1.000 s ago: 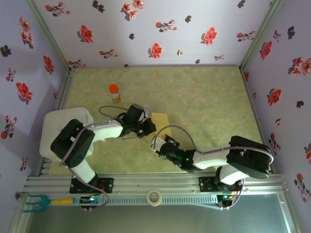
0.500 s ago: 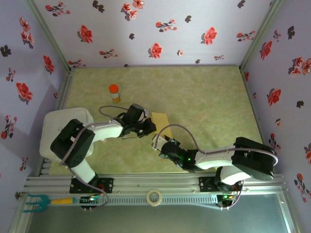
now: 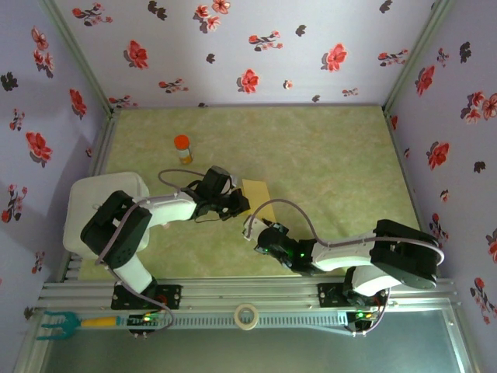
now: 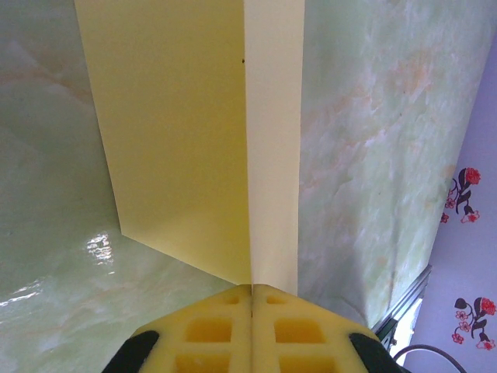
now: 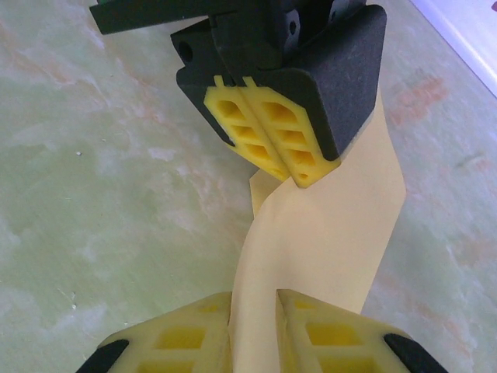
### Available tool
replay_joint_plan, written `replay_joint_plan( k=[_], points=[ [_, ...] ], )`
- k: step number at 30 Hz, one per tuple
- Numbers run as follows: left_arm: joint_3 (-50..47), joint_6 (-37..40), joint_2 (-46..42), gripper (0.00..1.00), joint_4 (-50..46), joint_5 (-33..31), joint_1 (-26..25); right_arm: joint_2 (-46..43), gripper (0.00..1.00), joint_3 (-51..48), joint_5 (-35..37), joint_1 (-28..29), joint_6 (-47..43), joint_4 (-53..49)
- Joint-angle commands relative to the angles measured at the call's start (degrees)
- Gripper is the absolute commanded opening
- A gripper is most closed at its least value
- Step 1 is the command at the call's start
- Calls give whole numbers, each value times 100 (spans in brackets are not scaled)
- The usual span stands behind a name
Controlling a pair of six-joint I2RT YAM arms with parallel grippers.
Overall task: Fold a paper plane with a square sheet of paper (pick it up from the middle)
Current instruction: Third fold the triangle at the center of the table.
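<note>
The square sheet of paper [image 3: 258, 189] is pale yellow and folded along a straight crease [image 4: 245, 155], lying partly on the green table. My left gripper [image 3: 237, 203] is shut on its near edge, the pads pressed together at the crease [image 4: 251, 289]. In the right wrist view the sheet [image 5: 326, 233] curves up from the left gripper [image 5: 299, 177] and runs between my right gripper's [image 5: 254, 307] jaws, which are still closing on it. The right gripper [image 3: 250, 231] sits just in front of the left one.
A small orange-capped bottle [image 3: 182, 146] stands at the back left. A white tray [image 3: 93, 202] lies by the left arm. A roll of tape [image 3: 247, 315] and a teal-headed tool [image 3: 58, 322] rest on the near rail. Flowered walls enclose the table.
The right gripper's jaws have drawn closer together around the raised part of the sheet. The left gripper has stayed shut on the paper in the same place.
</note>
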Motion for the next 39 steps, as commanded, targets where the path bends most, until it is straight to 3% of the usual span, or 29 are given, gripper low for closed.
replay_joint_plan(
  k=[1, 11, 17, 28, 39],
  points=[
    [-108, -96, -76, 4, 37, 87, 39, 22, 19, 50, 196, 51, 143, -40],
    [-115, -96, -96, 6, 41, 81, 39, 41, 5, 98, 82, 47, 243, -79],
    [-65, 14, -171, 21, -91, 48, 39, -72, 0, 84, 53, 11, 525, -180],
    [103, 534, -930, 36, -1188, -721, 209, -641, 0, 294, -2359, -1006, 2084, -1151],
    [233, 653, -1034, 28, -1229, -652, 268, -460, 0, 719, -4449, -1911, 3496, -1688]
  ],
)
